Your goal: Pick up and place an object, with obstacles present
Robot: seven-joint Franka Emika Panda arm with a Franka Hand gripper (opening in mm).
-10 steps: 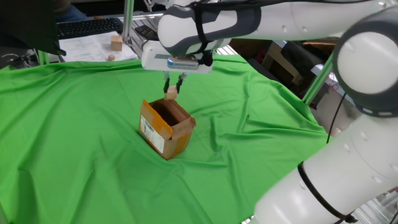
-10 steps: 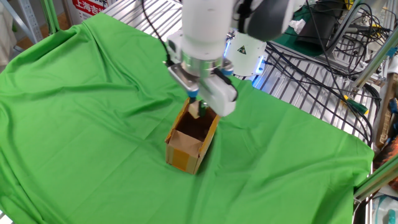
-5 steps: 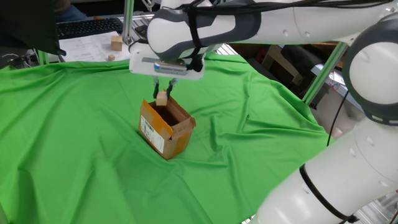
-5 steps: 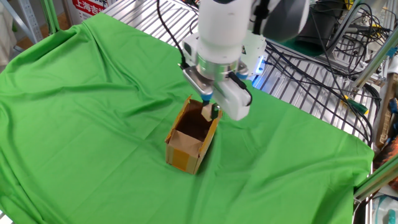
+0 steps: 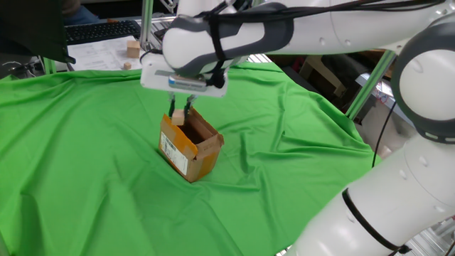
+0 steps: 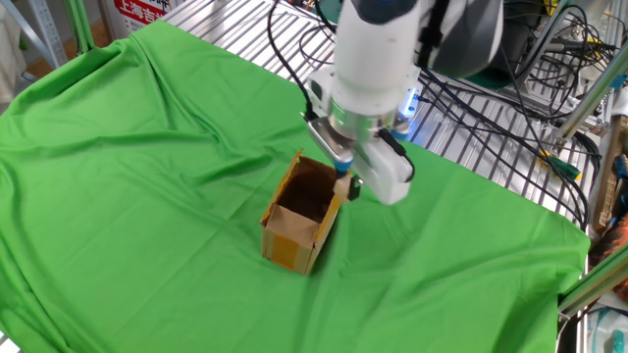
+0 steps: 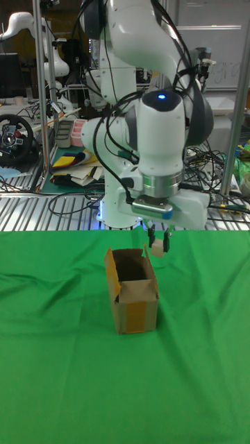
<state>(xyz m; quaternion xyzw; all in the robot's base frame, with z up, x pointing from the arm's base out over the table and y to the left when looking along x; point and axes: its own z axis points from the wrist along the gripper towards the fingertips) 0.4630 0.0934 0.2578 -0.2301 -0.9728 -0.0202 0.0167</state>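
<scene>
From one fixed view, the gripper (image 5: pixel 179 112) hangs from the big white arm just above the rim of the cardboard box (image 5: pixel 189 147), with the little wooden cube (image 5: pixel 179 114) pinched between its 2 fingers. The jaws are drawn in to the cube's width and have nothing else in them. The cube sits level with the top of the flaps and looks to be beside the near edge, not inside, though I can't be sure from this angle. The box stands open-topped on the green cloth (image 5: pixel 85 163), its white label facing the camera.

From the other fixed view, the gripper (image 6: pixel 345 183) is clearly off to the side of the box (image 6: pixel 299 214), at the flap nearest the robot's base. The cube (image 6: pixel 342 184) is just beside that flap, possibly brushing it; I can't tell which. I'd guess the cube is held this high so it clears the upright flaps, since the box is the thing to get past.

In the tall fixed view, the gripper (image 7: pixel 159 248) points straight down and the cube (image 7: pixel 157 249) shows as a pale square just to the right of the box (image 7: pixel 132 289), about level with its top edge and off the cloth (image 7: pixel 194 361).

Being a cube, it has no long axis to speak of. It looks square to the fingers, with flat faces against the pads and its top face roughly level.
</scene>
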